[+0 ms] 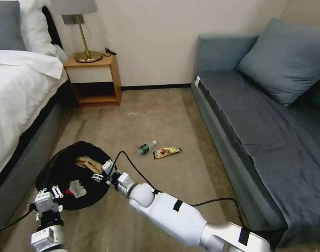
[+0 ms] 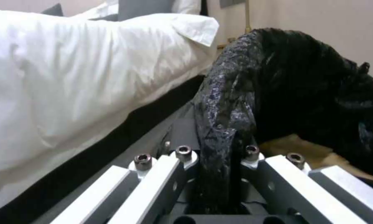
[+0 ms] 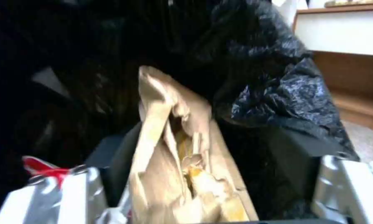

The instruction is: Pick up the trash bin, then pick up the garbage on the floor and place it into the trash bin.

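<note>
The trash bin (image 1: 58,168), lined with a black bag, sits low beside the bed. My left gripper (image 1: 49,196) is shut on its near rim; the left wrist view shows the black liner (image 2: 232,102) pinched in that gripper (image 2: 217,161). My right gripper (image 1: 101,171) hangs open over the bin's right side. Inside the bin lie the tan paper piece (image 1: 88,162) and the red-and-white wrapper (image 1: 75,189). In the right wrist view the tan paper (image 3: 178,149) lies loose between the spread fingers (image 3: 352,186). A green-labelled bottle (image 1: 146,147) and a snack packet (image 1: 166,152) lie on the carpet.
The bed (image 1: 16,91) runs along the left, close to the bin. A wooden nightstand (image 1: 95,80) with a brass lamp (image 1: 84,38) stands at the back wall. A grey-blue sofa (image 1: 268,115) lines the right side. Carpet lies between them.
</note>
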Robot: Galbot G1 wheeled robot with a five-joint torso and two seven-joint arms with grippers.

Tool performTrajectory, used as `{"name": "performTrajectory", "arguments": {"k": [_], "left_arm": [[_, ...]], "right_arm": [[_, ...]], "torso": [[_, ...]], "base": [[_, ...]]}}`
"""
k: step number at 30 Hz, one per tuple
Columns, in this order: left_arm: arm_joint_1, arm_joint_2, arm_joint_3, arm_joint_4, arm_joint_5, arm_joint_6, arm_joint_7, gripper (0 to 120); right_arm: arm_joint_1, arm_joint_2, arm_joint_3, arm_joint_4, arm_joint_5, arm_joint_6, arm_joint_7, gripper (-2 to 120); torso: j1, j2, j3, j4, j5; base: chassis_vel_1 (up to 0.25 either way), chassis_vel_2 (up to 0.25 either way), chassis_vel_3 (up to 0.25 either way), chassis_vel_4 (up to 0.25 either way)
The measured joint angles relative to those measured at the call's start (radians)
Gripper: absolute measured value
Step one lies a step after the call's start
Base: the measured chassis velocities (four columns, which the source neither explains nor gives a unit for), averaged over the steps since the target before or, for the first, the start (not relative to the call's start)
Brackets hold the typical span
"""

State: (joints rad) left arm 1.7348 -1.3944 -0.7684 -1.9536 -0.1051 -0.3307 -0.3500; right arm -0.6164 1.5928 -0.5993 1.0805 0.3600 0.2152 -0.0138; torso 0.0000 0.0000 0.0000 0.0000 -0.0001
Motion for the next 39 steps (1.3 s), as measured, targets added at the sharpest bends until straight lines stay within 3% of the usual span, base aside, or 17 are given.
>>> {"name": "performTrajectory", "arguments": {"k": [5, 12, 17, 21, 25, 27, 30, 36, 39], "left_arm": [[-0.01, 0.006, -0.014, 0.012, -0.012, 0.0, -0.003, 6], [-0.016, 0.008, -0.018, 0.019, -0.013, 0.0, -0.002, 6], [-0.016, 0.014, -0.024, 0.018, -0.014, 0.0, -0.004, 6], [-0.024, 0.026, -0.03, 0.019, -0.025, 0.0, -0.012, 6], [-0.029, 0.034, -0.036, 0.022, -0.032, 0.0, -0.013, 6], [-0.033, 0.037, -0.039, 0.034, -0.034, -0.01, -0.016, 6], [-0.034, 0.037, -0.04, 0.044, -0.034, -0.016, -0.017, 6], [-0.031, 0.034, -0.039, 0.059, -0.023, -0.031, -0.017, 6], [-0.028, 0.032, -0.039, 0.074, -0.012, -0.044, -0.018, 6]], "right_arm": [[0.004, -0.039, 0.018, 0.044, 0.047, 0.011, -0.039, 97], [-0.012, -0.098, 0.035, 0.105, 0.059, 0.016, -0.032, 100], [-0.041, -0.157, 0.052, 0.141, 0.051, -0.01, 0.057, 100], [-0.091, -0.217, 0.074, 0.182, -0.038, -0.118, 0.252, 100], [-0.123, -0.253, 0.107, 0.187, -0.089, -0.156, 0.32, 100], [-0.15, -0.27, 0.149, 0.178, -0.171, -0.259, 0.437, 100], [-0.17, -0.279, 0.189, 0.163, -0.194, -0.34, 0.501, 100], [-0.192, -0.309, 0.25, 0.157, -0.142, -0.321, 0.451, 100], [-0.209, -0.351, 0.28, 0.206, -0.028, -0.301, 0.318, 100]], "torso": [[0.0, 0.0, 0.0, 0.0001, 0.0002], [0.0, 0.0, 0.0, -0.0001, 0.0002], [0.0, 0.0, 0.0, 0.0001, 0.0003], [0.0, 0.0, 0.0, -0.0001, 0.0003], [0.0, 0.0, 0.0, -0.0002, 0.0004], [0.0, 0.0, 0.0, -0.0001, 0.0004], [0.0, 0.0, 0.0, 0.0, 0.0003], [0.0, 0.0, 0.0, 0.0, 0.0004], [0.0, 0.0, 0.0, -0.0001, 0.0003]], "base": [[0.0, 0.0, 0.0, 0.0], [0.0, 0.0, 0.0, 0.0], [0.0, 0.0, 0.0, 0.0], [0.0, 0.0, 0.0, 0.0], [0.0, 0.0, 0.0, 0.0], [0.0, 0.0, 0.0, 0.0], [0.0, 0.0, 0.0, 0.0], [0.0, 0.0, 0.0, 0.0], [0.0, 0.0, 0.0, 0.0]]}}
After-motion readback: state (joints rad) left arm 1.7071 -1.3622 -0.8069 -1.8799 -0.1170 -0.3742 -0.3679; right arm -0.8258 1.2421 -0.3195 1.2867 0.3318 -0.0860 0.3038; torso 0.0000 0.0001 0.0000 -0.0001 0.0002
